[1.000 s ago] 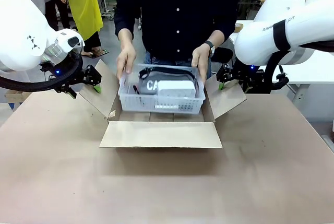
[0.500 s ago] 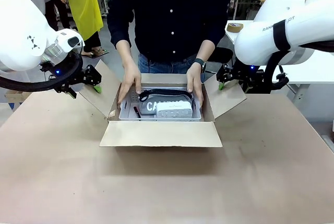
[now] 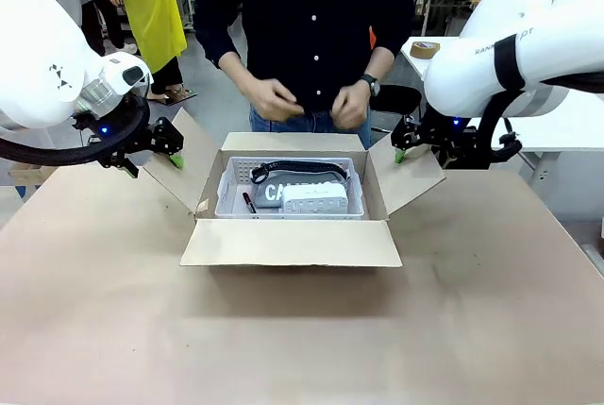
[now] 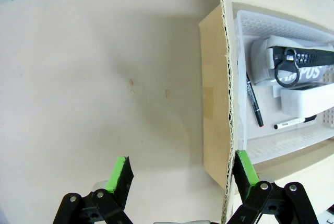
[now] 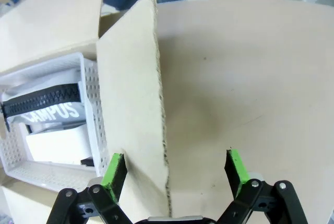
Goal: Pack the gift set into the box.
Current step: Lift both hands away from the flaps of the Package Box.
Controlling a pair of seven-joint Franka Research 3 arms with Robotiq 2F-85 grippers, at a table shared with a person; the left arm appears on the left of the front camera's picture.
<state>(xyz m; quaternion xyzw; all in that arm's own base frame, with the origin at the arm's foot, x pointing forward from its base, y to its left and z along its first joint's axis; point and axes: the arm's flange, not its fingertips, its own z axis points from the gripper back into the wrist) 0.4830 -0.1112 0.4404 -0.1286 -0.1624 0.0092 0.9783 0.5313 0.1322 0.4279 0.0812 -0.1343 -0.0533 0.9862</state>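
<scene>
The gift set rests inside the open brown box (image 3: 293,244). It is a pale grey perforated tray (image 3: 224,199) holding a dark pouch (image 3: 294,181) lettered in white, a white carton (image 3: 315,200) and a dark pen (image 3: 249,203). My left gripper (image 3: 173,146) is open astride the box's left flap (image 4: 215,88), with tray (image 4: 274,19), pouch (image 4: 308,65) and pen (image 4: 254,106) beyond. My right gripper (image 3: 404,145) is open astride the right flap (image 5: 130,93), beside the tray (image 5: 91,96) and pouch (image 5: 44,106). Neither gripper's pads press the cardboard.
A person stands at the far side of the table, both hands (image 3: 274,99) raised near the waist, clear of the box. The front flap lies flat toward me and the side flaps slant outward. Brown paper (image 3: 302,339) covers the table around the box.
The person lowered the tray into the box, let it go and drew both hands up and back. Neither arm has moved.
</scene>
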